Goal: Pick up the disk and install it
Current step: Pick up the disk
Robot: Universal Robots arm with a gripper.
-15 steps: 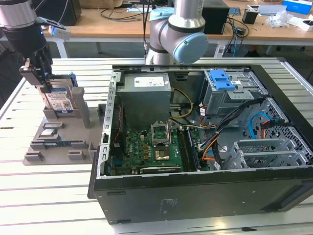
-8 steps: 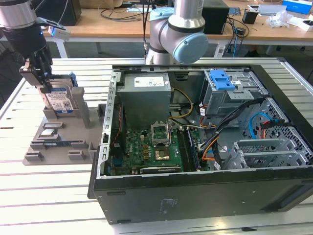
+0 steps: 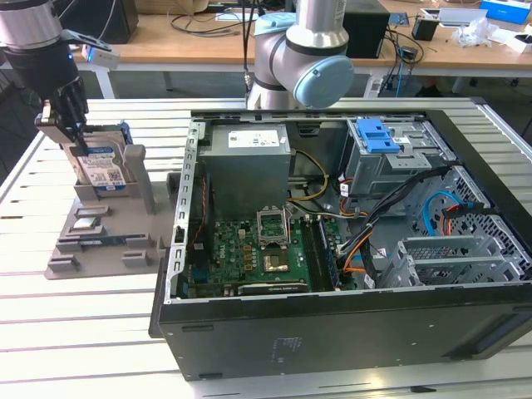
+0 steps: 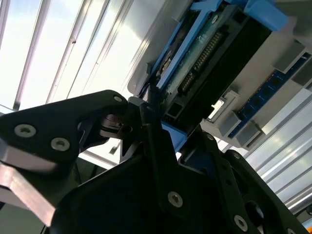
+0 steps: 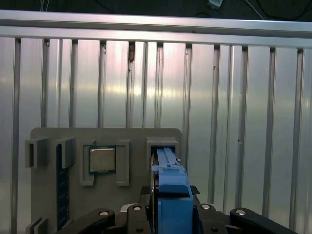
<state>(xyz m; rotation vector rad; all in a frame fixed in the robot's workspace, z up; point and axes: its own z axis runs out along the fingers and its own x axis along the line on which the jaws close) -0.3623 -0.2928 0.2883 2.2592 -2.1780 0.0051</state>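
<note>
Grip quality matters most to me at this point. The black two-fingered gripper (image 3: pixel 76 137) sits over the flat silver disk with the white-and-blue label and blue plastic side rails (image 3: pixel 106 166). Its fingers (image 4: pixel 153 141) look pressed in on the disk's upper edge, pinching it across its thin dimension.

The disk stands upright on edge in a slot of the grey plastic holder (image 3: pixel 140 179). That holder rests on the slatted aluminium table (image 3: pixel 91 332) at the exterior view's left, near the open black computer case (image 3: pixel 332 332). I judge this to be the pick-up step, with the disk not yet out of its slot.

To do it well, I want the pinch centred and square on the rails, since smooth moulded plastic can slip under hard pads. Any pull should run in line with the slot walls, so the rigid metal body neither jams nor tips the light holder.

In the first wrist view, a square metal-capped chip (image 5: pixel 102 160) lies in a shallow recess of the holder, just beside the disk's slot. A dark blue memory strip (image 5: pixel 62 195) sits further along.
</note>
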